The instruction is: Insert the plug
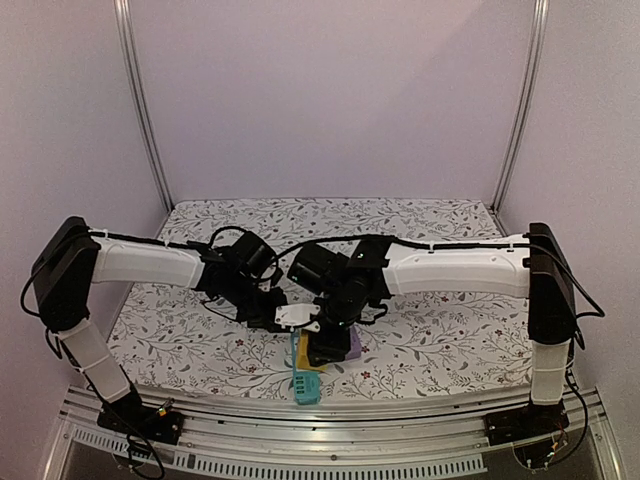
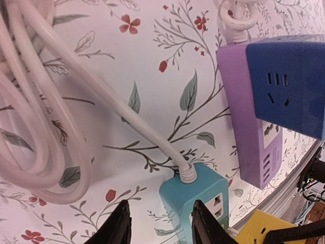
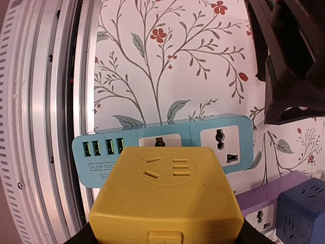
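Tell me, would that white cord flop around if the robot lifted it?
Probably floppy: the white cord lies in loose, curving loops. It looks thick, so it may spring back a bit. One end goes into the teal power strip, so lifting it would likely tug that along.

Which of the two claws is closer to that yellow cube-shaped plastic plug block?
Right. The right gripper holds the yellow cube-shaped plastic plug block above the teal power strip. The left gripper hangs open beside it, near the strip's cable end.
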`<action>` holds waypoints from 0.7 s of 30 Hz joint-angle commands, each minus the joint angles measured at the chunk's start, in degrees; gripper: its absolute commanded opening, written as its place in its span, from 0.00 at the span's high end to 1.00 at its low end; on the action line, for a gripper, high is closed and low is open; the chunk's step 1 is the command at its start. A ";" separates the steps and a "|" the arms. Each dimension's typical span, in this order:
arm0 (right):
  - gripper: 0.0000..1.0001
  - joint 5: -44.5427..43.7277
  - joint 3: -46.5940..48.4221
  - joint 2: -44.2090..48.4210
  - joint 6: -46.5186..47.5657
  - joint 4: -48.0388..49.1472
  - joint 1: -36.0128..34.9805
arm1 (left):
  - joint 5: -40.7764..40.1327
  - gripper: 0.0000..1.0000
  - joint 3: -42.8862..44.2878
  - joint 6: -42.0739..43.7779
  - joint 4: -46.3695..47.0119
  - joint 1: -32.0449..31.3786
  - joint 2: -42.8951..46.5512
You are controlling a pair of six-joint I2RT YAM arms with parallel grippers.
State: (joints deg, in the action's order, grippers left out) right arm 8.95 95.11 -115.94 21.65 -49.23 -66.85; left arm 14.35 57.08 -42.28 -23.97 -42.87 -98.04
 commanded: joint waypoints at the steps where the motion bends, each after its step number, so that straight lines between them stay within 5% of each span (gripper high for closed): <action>1: 1.00 -1.48 2.62 -0.92 -2.59 -2.06 -0.09 | 0.31 0.59 -2.91 -0.59 2.36 0.10 1.83; 21: 1.00 -2.73 5.01 -2.78 0.64 -3.17 -2.07 | 1.11 0.61 -5.62 -1.73 4.91 -2.91 0.59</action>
State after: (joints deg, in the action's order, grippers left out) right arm 6.92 99.20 -117.51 21.15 -52.18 -68.62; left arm 14.61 51.03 -43.18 -21.45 -44.77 -95.64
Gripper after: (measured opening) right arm 0.632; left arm 0.390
